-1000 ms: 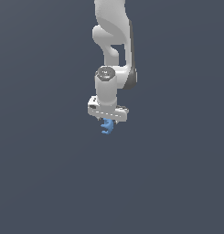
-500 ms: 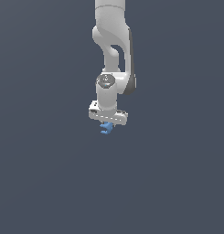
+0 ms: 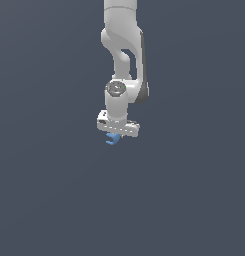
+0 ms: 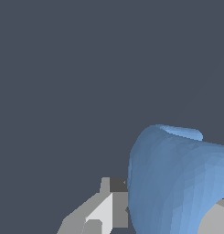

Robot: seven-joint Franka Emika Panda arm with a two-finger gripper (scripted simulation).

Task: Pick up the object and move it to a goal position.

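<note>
One gripper (image 3: 114,136) is in play, and we find it clamped on the object (image 3: 112,139), a small bright-blue hooked piece that sits just under the white hand. In the exterior view the fingers are mostly hidden behind the hand's lower bar, so we read the grip from the wrist view: there one finger (image 4: 103,208), grey and white with a dark pad at its tip, presses against the side of the object (image 4: 177,183), and a second grey surface touches it at the opposite edge of the picture. The blue piece fills much of that view, curved and faceted, with a paler lip along its upper rim.

From the exterior view we note that the object's hook curls toward the exterior view's left and that it pokes out below the gripper, much smaller than the hand that holds it. It is not yet up in the air; it still rests on the surface, held.

Above the hand we see the wrist joint (image 3: 115,89), a round grey cap facing the camera, and above that the white arm (image 3: 122,30) rising straight up and out of the picture's top edge, with a dark band down its side on the exterior view's right.

Around all of it lies a plain dark grey-blue backdrop (image 3: 44,175). We cannot tell where floor or table begins.
</note>
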